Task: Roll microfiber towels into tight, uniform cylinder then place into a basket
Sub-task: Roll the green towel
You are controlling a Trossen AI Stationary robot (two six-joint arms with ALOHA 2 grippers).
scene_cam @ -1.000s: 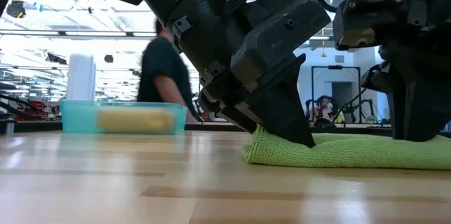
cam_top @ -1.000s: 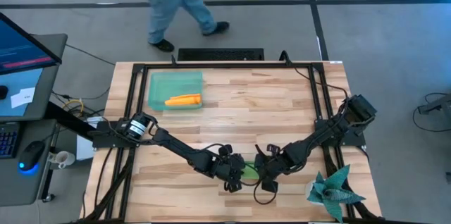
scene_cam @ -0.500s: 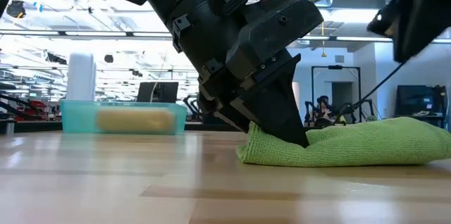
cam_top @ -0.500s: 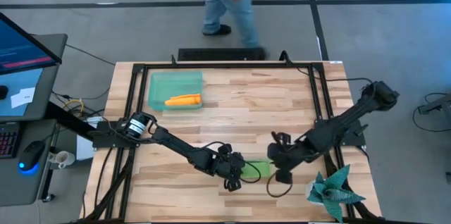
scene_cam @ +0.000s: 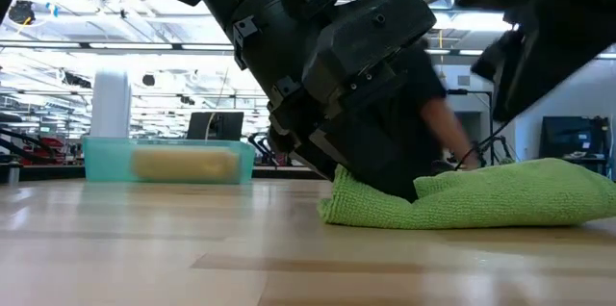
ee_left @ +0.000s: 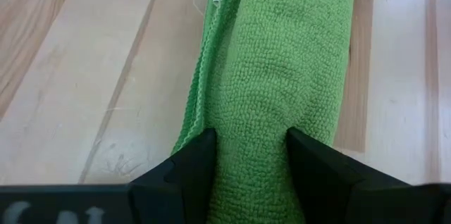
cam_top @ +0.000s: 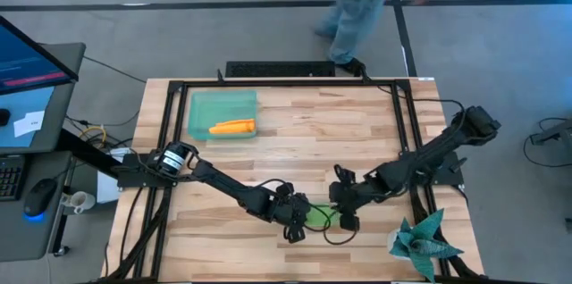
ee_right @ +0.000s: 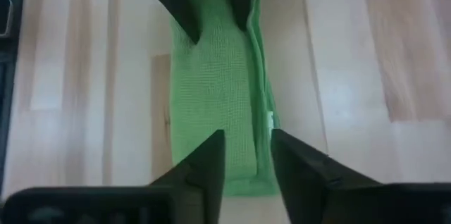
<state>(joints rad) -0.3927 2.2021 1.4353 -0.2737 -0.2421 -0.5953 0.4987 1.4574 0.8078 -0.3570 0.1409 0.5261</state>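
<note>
**Roughly halfway: orange roll binned, green roll clamped, not yet moved**

High view: an orange towel (cam_top: 231, 127) is seen rolled and lying inside the basket (cam_top: 198, 105) at the far-left part of the table (cam_top: 295, 141). The green towel (cam_top: 317, 216) is held near the front edge, by the left gripper (cam_top: 298, 220) alone, the right gripper (cam_top: 343, 213) raised clear above it. A wide stretch of bare wood is left open between the grippers and the basket, so the carry path is judged clear. A dark teal spiky cloth (cam_top: 424, 241) is parked at the front-right corner, well apart from the work. A person (cam_top: 362, 7) is seen beyond the far edge, off the table.

Low view: the green towel (scene_cam: 481, 195) is shown as a thick folded roll flat on the table, its end pinned under the left gripper. The basket (scene_cam: 168, 160) is seen well apart, with the orange roll inside.

Left wrist view: the fingers (ee_left: 187, 160) are closed around the green roll (ee_left: 282, 97); a loose hem is left trailing along one side, so the roll is judged not fully tight.

Right wrist view: the right fingers (ee_right: 204, 160) are spread, hovering well above the green towel (ee_right: 215, 97) without pinching it.

Left to do: tidy, lift, place in basket.
</note>
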